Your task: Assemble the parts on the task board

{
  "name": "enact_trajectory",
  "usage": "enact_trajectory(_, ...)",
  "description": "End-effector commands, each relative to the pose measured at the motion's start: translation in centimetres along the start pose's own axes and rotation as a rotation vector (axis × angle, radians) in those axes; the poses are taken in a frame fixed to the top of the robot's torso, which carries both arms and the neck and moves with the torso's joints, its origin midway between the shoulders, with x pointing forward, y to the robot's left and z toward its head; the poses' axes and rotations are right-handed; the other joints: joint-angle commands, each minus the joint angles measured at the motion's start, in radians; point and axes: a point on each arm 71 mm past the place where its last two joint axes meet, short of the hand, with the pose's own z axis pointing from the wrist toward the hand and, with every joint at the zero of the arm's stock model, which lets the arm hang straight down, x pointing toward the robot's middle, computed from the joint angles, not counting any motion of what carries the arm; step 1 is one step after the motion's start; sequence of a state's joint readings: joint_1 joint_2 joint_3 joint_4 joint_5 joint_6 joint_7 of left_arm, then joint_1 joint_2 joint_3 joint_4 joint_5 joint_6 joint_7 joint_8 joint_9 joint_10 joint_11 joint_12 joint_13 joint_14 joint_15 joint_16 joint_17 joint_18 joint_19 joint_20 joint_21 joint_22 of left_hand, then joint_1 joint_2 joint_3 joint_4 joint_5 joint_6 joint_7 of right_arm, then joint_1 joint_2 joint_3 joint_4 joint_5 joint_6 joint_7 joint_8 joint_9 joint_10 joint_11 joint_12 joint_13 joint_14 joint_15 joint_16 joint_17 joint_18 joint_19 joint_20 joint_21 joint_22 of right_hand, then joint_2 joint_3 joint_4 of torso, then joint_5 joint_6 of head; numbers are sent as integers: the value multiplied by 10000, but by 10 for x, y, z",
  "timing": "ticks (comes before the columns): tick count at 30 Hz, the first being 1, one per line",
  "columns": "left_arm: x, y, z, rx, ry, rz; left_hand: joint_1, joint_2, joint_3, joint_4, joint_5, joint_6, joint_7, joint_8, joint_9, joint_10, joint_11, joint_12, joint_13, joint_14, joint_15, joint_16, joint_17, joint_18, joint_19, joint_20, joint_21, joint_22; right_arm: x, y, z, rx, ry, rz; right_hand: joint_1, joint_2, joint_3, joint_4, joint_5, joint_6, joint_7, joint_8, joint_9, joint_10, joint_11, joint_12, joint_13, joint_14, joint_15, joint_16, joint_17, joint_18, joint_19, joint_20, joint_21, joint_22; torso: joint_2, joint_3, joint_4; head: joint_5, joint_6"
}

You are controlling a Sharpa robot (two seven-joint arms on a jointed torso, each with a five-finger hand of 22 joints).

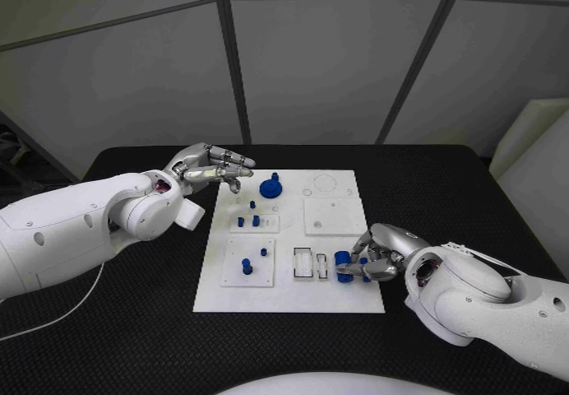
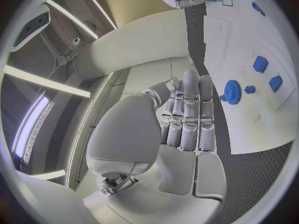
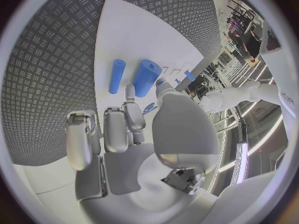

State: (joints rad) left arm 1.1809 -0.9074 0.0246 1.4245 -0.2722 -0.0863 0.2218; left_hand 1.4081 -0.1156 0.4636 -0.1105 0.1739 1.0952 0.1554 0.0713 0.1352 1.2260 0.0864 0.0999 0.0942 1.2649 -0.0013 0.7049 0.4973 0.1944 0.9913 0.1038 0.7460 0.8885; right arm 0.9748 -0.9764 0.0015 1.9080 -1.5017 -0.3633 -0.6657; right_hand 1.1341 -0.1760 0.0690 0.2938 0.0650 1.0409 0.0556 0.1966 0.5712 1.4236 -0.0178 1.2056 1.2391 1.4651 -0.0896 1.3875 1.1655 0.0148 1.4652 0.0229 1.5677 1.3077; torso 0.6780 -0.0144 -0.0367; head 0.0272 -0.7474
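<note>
The white task board [image 1: 290, 292] lies in the middle of the black table. My right hand [image 1: 377, 253] is at the board's right edge and pinches a thick blue cylinder [image 1: 344, 268] [image 3: 146, 77] just over the board. A thinner blue pin [image 3: 117, 76] lies on the board beside it. My left hand [image 1: 216, 174] [image 2: 187, 119] hovers over the far-left corner with straight fingers, holding nothing. A blue gear [image 1: 270, 188] [image 2: 232, 91] stands just to its right. Two small blue pegs [image 1: 248, 220] and two more pegs [image 1: 247, 266] stand in the left-hand plates.
Two narrow rectangular slots [image 1: 311, 264] sit just left of the held cylinder. A raised white square plate [image 1: 335, 216] occupies the board's right middle. Bare black table [image 1: 142, 329] surrounds the board, and grey wall panels stand behind it.
</note>
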Motion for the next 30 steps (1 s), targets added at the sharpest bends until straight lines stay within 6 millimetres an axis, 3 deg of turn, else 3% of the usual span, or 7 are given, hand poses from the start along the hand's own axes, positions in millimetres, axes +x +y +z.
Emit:
enact_trajectory(1,1,-1,0,71,102,-60,-55,28,-46,-35,-28,-58,40,-41,-12,-47,16,-21,9,23,26,-57,-16,-116,-54,9,-59,7,3,1,2,80,149,-329,-98,-6,-65,3,38,-86,10,14,20,-13,-7,57,26,376,31,45,18,-148,1056,23,31,2631,0,-3,6,12,-5)
enact_trajectory(15,1,-1,0,38,106,-63,-55,28,-46,-35,-28,-58,40,-41,-12,-47,16,-21,9,23,26,-57,-16,-116,-54,9,-59,7,17,2,11,363,544,-522,155,133,91,-24,234,-7,-28,28,441,24,-37,175,221,382,11,89,103,-148,1056,9,31,2631,-15,-12,4,77,-36)
enact_trajectory(17,1,-1,-1,37,109,-63,-55,28,-46,-35,-28,-58,40,-41,-12,-47,16,-21,9,23,26,-57,-16,-116,-54,9,-59,7,16,2,11,353,419,-446,319,132,140,-25,728,16,-39,20,595,32,-48,195,275,377,0,86,100,-148,1056,-1,31,2631,-16,-15,6,82,-30)
enact_trajectory(22,1,-1,-1,35,102,-61,-55,28,-46,-35,-28,-58,40,-41,-12,-47,16,-21,9,23,26,-57,-16,-116,-54,9,-59,7,13,3,10,179,-135,-45,709,339,318,-71,1199,260,-114,92,876,139,-112,363,469,389,-44,122,184,-148,1056,-32,31,2631,-16,-9,-8,100,-10)
enact_trajectory(25,1,-1,-1,38,103,-62,-55,28,-46,-35,-28,-58,40,-41,-12,-47,16,-21,9,23,26,-57,-16,-116,-54,9,-59,7,8,6,5,-87,-629,424,840,411,379,-52,1786,408,-180,112,1031,184,-170,404,535,401,-88,153,253,-148,1056,-76,31,2631,-24,1,-19,101,2)
enact_trajectory(30,0,0,-1,32,99,-65,-71,35,-53,-35,-28,-59,41,-41,-11,-51,17,-20,13,26,29,-73,-18,-117,-54,12,-69,5,2,11,-5,-476,-1164,1301,897,474,417,-53,1965,487,-221,104,1130,210,-206,420,572,411,-117,180,311,-148,1056,-100,31,2631,-24,-11,-6,77,39)
